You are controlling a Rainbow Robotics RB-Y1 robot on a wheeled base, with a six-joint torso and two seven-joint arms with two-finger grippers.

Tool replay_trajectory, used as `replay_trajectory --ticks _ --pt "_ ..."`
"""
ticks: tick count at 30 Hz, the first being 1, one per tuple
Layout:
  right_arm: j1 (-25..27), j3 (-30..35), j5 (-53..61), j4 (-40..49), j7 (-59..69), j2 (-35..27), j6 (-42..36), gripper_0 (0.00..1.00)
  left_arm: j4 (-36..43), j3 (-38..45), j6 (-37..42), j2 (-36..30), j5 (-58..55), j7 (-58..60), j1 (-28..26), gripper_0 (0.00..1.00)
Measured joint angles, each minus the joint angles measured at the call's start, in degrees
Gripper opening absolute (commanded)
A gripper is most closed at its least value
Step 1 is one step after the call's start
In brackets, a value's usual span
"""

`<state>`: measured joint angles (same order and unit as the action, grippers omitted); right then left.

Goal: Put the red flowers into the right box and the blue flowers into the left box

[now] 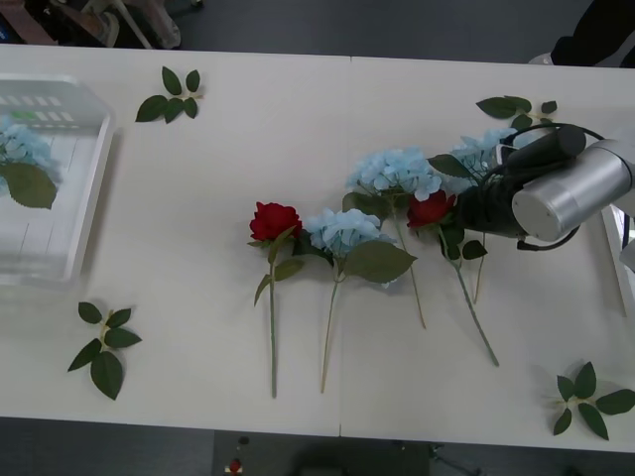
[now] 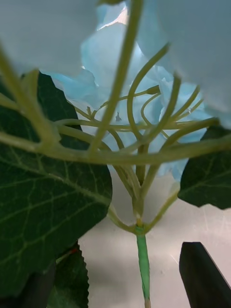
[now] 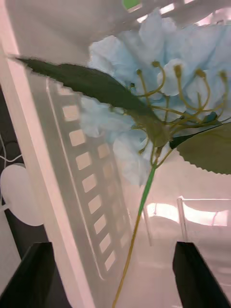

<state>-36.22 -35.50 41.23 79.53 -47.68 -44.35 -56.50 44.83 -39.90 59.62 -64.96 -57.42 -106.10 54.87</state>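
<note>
Blue hydrangea [image 2: 144, 96] stem stands between right end effector's [image 2: 125, 284] wide-open fingers.
Left end effector [image 3: 115, 279], also wide, faces a hydrangea [image 3: 159, 96] inside the slotted box [image 3: 91, 183].

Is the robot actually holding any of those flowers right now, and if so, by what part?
No. Both end effectors are open: the right end effector straddles a blue flower's stem while starting to close, and the left end effector is over a blue flower in the left box.

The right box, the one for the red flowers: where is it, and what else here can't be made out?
- Right box: front view, cut off by the edge and the right arm.
- Right end effector: front view, its fingers are buried among the flowers.
- Left box: front view, cut by the left edge.
</note>
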Motion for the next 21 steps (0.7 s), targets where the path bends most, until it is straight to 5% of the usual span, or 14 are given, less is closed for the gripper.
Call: replay_trajectory --ticks 9,11,13,21 --pt "-0.03 -0.98 0.01 -1.46 -0.01 0.55 1.44 0.13 18.90 0.94 6.35 -8.47 -31.33 -7.59 0.00 0.83" --pt "-0.03 -1.19 0.01 -1.48 -0.02 0.55 1.45 0.03 21.26 2.86 8.67 -7.70 -34.82 -7.55 -0.01 0.92" --pt "-0.04 -1.18 -0.03 -1.54 -0.02 0.55 1.49 0.00 21.86 4.41 8.88 -5.14 -38.54 -6.03 -0.02 1.00" --pt "-0.07 -1.16 -0.44 -1.68 -0.02 0.46 2.91 0.00 35.18 4.84 -2.85 8.87 -30.78 13.50 -8.65 1.00"
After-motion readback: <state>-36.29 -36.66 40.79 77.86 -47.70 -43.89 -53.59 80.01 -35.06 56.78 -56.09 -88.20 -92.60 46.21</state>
